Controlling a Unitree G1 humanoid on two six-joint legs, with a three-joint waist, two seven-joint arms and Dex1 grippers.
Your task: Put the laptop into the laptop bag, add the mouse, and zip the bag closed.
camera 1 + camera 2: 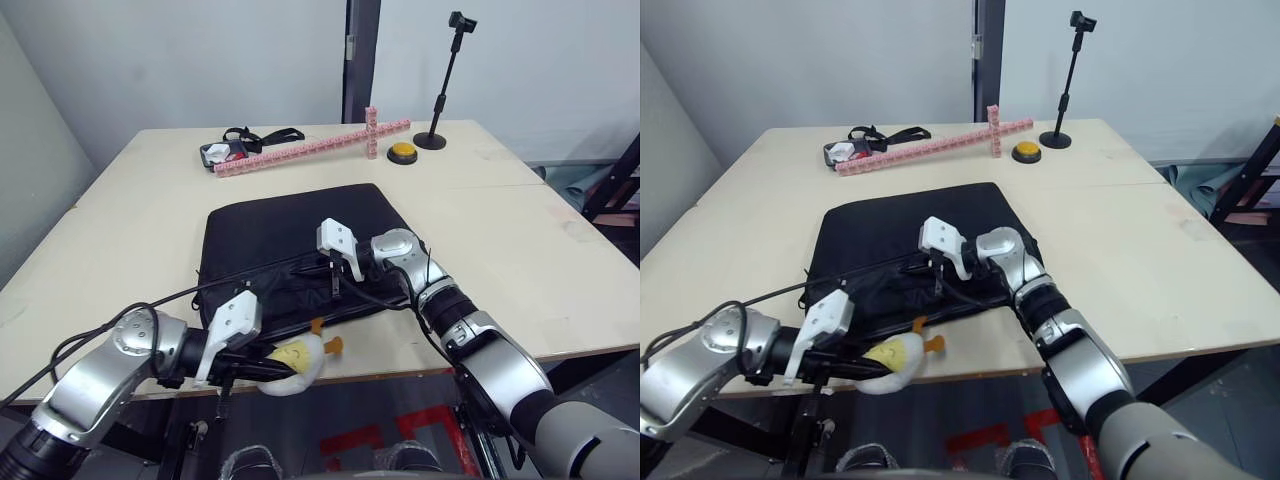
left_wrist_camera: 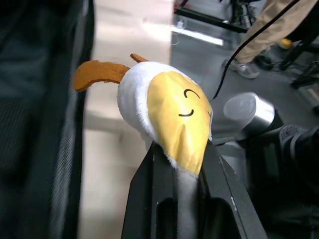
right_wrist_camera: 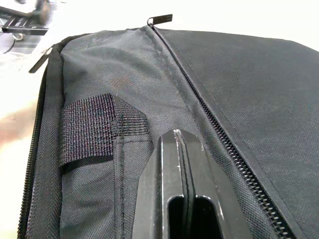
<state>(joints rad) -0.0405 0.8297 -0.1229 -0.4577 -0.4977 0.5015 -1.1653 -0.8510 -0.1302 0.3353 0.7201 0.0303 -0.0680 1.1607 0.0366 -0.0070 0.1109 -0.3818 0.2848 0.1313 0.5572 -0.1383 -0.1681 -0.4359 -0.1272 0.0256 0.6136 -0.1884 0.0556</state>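
Note:
The black laptop bag (image 1: pixel 290 235) lies flat on the table, its zipper (image 3: pixel 219 139) running along the top panel to a pull (image 3: pixel 160 19) at the far corner. My right gripper (image 1: pixel 333 282) rests on the bag's front part with its fingers (image 3: pixel 172 164) shut, beside a strap handle (image 3: pixel 92 132). At the table's front edge, my left gripper (image 1: pixel 262 368) is shut on a white plush egg toy (image 2: pixel 167 112) with a yellow face. The laptop and the mouse are out of view.
At the back of the table lie a long pink block stick (image 1: pixel 310 147), a yellow button (image 1: pixel 402 152), a black stand (image 1: pixel 440 100) and a black-strapped device (image 1: pixel 232 150). Bare tabletop (image 1: pixel 500 230) spreads right of the bag. A cable (image 1: pixel 150 300) crosses the front left.

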